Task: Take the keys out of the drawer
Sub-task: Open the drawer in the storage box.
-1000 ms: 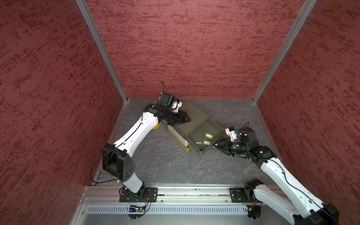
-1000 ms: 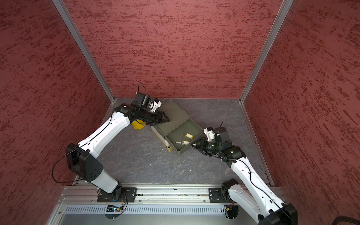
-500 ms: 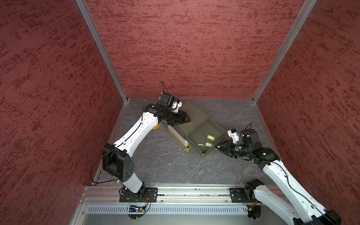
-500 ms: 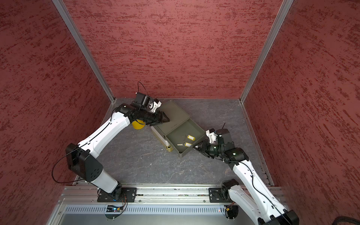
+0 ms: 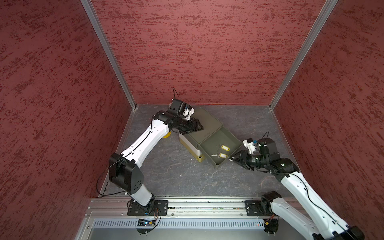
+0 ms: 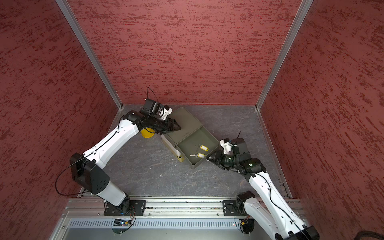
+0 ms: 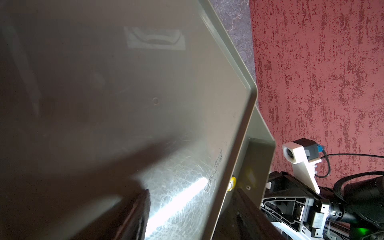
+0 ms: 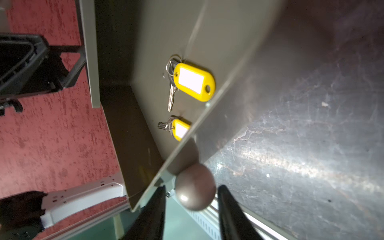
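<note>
**Right jaws astride the knob, 2 keys in the open drawer**

I've got my right arm (image 5: 307,193) reaching in low. Its jaws are parted either side of the round knob (image 8: 195,187), with gaps showing, gripping nothing. My left arm (image 5: 145,141) stretches over the olive cabinet (image 5: 207,124), jaws part open and empty, tip down on its top. The drawer (image 5: 214,141) is pulled out, and 2 yellow-tagged keys (image 8: 194,82) lie flat inside, near the knob end. Grey marbled counter (image 5: 176,172), red textured walls (image 5: 197,52), aluminium rail (image 5: 187,204) in front.
</note>
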Motion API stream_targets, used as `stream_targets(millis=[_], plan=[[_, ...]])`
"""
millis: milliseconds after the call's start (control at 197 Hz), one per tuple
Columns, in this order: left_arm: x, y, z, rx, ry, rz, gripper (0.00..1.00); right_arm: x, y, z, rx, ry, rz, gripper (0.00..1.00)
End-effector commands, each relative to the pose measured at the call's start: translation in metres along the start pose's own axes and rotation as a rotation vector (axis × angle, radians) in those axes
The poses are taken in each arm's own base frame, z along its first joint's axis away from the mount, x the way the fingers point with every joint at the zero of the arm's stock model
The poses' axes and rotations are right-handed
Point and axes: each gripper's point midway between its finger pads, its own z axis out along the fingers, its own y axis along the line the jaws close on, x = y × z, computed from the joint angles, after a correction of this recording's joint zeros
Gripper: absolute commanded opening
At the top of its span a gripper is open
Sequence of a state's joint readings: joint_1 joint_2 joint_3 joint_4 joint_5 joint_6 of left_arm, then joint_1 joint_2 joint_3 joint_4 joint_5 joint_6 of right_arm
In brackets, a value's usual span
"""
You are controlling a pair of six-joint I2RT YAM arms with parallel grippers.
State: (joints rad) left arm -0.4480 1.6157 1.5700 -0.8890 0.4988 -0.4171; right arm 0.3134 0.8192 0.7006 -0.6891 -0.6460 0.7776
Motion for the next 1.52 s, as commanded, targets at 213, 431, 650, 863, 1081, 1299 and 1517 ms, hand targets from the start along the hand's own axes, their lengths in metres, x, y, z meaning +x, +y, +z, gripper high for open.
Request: stream_targets(millis=[213,431,650,863,1081,1299,1517], plan=[[0.011,0.014,0.006,-0.041,0.039,-0.022,0.66,0.003,0.003,-0.025,0.084,-0.022,-0.049,0.93],[0.012,0.012,0.003,-0.030,0.028,-0.026,0.66,0.000,0.036,-0.061,0.124,-0.044,-0.099,0.98],[0.012,0.007,-0.002,-0.013,0.005,-0.035,0.66,-0.022,0.067,-0.066,0.232,-0.002,-0.141,0.98],[0.008,0.000,-0.006,0.009,-0.012,-0.027,0.66,-0.042,0.085,-0.039,0.354,0.070,-0.218,0.93],[0.007,-0.006,-0.006,0.028,-0.014,-0.020,0.66,-0.048,0.089,-0.004,0.458,0.144,-0.242,0.84],[0.009,-0.007,-0.002,0.033,-0.002,-0.023,0.67,-0.047,0.084,0.018,0.571,0.202,-0.242,0.81],[0.011,-0.006,-0.002,0.031,0.004,-0.025,0.67,-0.043,0.078,0.030,0.635,0.240,-0.217,0.70]])
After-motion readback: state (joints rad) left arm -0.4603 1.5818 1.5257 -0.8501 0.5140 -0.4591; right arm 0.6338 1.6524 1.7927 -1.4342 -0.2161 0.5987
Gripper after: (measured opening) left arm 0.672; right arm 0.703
